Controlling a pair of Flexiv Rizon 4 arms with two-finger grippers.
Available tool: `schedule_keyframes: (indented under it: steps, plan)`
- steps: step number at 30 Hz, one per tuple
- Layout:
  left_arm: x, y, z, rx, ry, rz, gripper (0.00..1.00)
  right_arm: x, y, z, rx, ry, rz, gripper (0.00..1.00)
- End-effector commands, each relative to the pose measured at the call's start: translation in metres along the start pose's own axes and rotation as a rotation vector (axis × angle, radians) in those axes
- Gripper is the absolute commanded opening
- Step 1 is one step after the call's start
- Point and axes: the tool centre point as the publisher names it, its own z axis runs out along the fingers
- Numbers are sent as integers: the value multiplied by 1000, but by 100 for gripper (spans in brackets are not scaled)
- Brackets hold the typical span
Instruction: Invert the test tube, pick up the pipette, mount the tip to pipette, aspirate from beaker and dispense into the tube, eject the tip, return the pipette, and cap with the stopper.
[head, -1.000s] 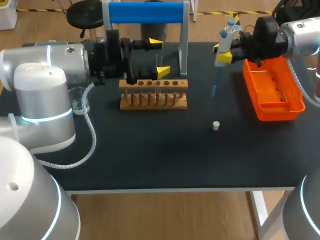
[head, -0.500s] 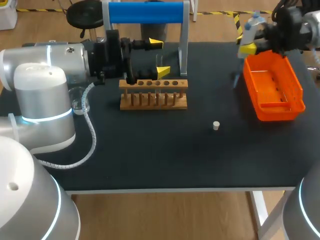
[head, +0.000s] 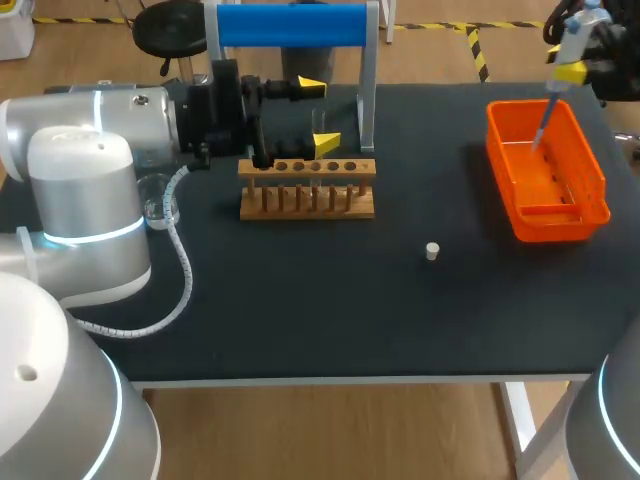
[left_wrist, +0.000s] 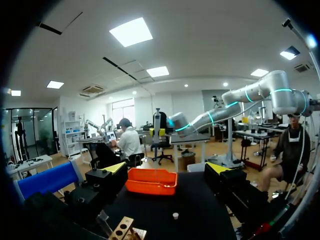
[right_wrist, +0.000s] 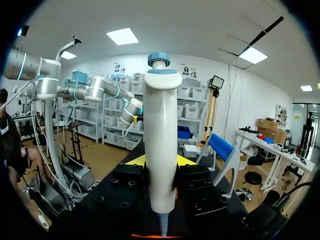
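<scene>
My right gripper (head: 572, 62) is shut on a white pipette (head: 570, 40) with a blue cap, high at the table's far right. The pipette's thin tip (head: 543, 122) hangs over the orange tray (head: 590, 190). In the right wrist view the pipette (right_wrist: 161, 145) stands upright between the yellow fingertips (right_wrist: 135, 160). My left gripper (head: 318, 115) is open, turned sideways high above the wooden tube rack (head: 307, 190). A clear test tube (head: 318, 132) seems to stand in the rack below its fingers. The white stopper (head: 432, 251) lies on the mat. The glass beaker (head: 160, 200) sits by my left arm.
A stand with a blue top bar (head: 292, 25) rises behind the rack. From the left wrist, the orange tray (left_wrist: 151, 181) and the stopper (left_wrist: 175, 216) lie ahead of the open gripper (left_wrist: 166, 169). The mat's front half holds only the stopper.
My right arm has carried the pipette from above the table's middle to the right and back, over the orange tray. The left arm has not moved.
</scene>
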Motion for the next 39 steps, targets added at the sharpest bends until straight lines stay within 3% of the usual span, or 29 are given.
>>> schedule_keyframes:
  steps: [1,24,39]
  plan:
    - [1,0,0,1,-2,1,100,-8,-5,-31,1,34,2,0]
    - [1,0,0,1,-2,1,100,-10,-20,-67,-83,65,22,0]
    - [1,0,0,1,-2,1,100,-7,-24,-70,-60,82,26,0]
